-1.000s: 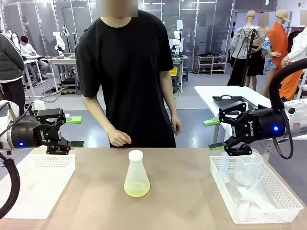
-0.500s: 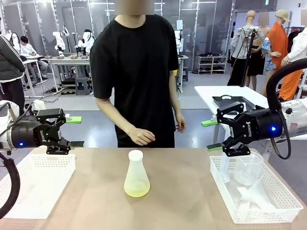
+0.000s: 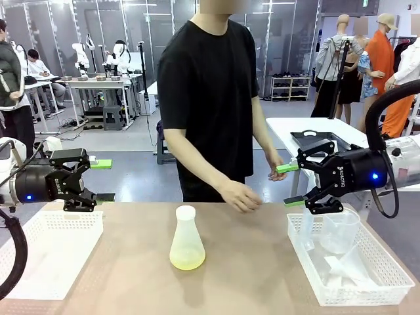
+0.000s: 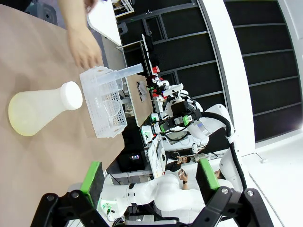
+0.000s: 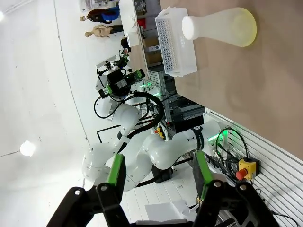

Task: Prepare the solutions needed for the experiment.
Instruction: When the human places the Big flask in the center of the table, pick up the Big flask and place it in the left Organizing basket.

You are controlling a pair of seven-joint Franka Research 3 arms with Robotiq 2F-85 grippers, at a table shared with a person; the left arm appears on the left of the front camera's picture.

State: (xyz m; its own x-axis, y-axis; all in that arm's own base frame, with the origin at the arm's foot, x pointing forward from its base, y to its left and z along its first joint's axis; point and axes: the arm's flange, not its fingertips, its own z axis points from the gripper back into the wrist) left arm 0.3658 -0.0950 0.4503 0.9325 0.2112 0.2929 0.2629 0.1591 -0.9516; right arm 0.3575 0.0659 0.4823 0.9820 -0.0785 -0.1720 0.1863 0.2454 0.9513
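Solutions (image 3: 187, 261) tint the flask (image 3: 186, 236); front view shows left gripper (image 3: 103, 180) and right gripper (image 3: 289, 184) wide, empty.

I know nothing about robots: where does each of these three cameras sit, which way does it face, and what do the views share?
Front view: fixed between the arms, facing across the table at the standing person; left gripper and right gripper show, both open.
Left wrist view: on the left wrist, looking along its own fingers over the table to the person's hand.
Right wrist view: on the right wrist, looking along its own fingers over the table.
Shared: all three show the capped flask holding yellow-green solution.
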